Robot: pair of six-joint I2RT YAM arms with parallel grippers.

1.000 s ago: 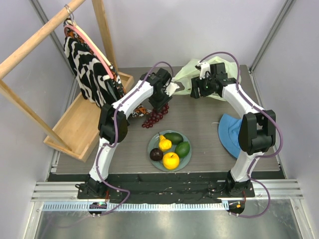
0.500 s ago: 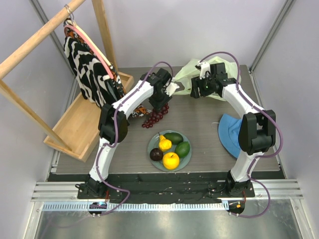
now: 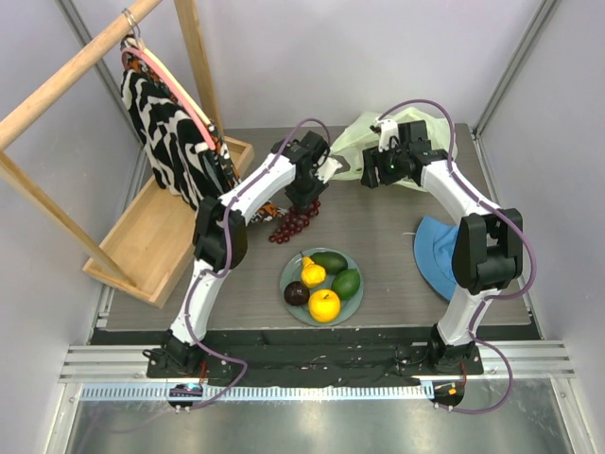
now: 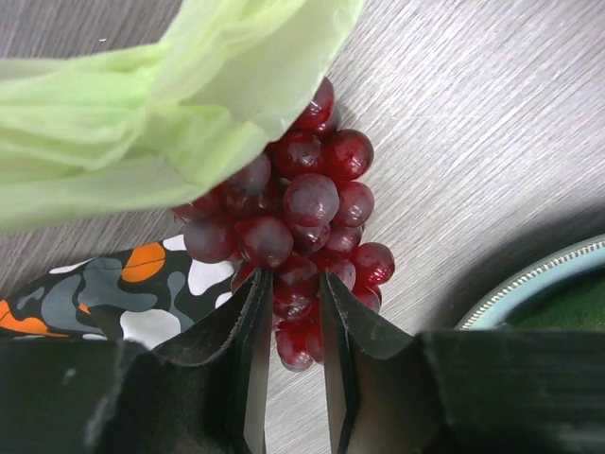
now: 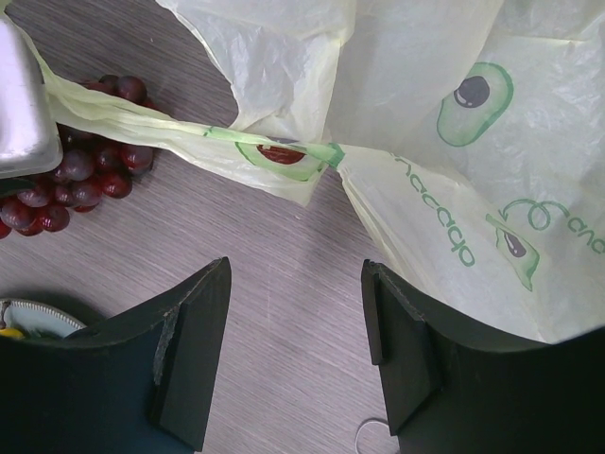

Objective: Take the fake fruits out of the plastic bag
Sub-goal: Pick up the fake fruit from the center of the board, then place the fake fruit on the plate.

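Locate the grape bunch [image 3: 293,223] lying on the table [image 3: 388,284], outside the plastic bag [image 3: 383,142] and between the bag and the plate [image 3: 299,312]. In the left wrist view, note one bag handle draped over the far end of the bunch. Find the left gripper [image 4: 293,280] lowered onto the bunch, jaws narrow and closed on the grapes at the near end of the cluster. Note the camouflage cloth [image 4: 113,293] just beside the bunch, running partly under one finger. Find the right gripper [image 5: 295,270] well above the table, jaws wide apart, with wood-grain tabletop between the fingers and the printed bag just beyond the fingertips. Check the plate near the arm bases: loaded with a yellow-orange fruit [image 3: 324,305], a dark purple fruit [image 3: 297,293], a small yellow fruit [image 3: 313,274], an upper green fruit [image 3: 331,262] and a lower green fruit [image 3: 347,283]. See the blue hat [image 3: 437,253] right of the plate, apart from it.
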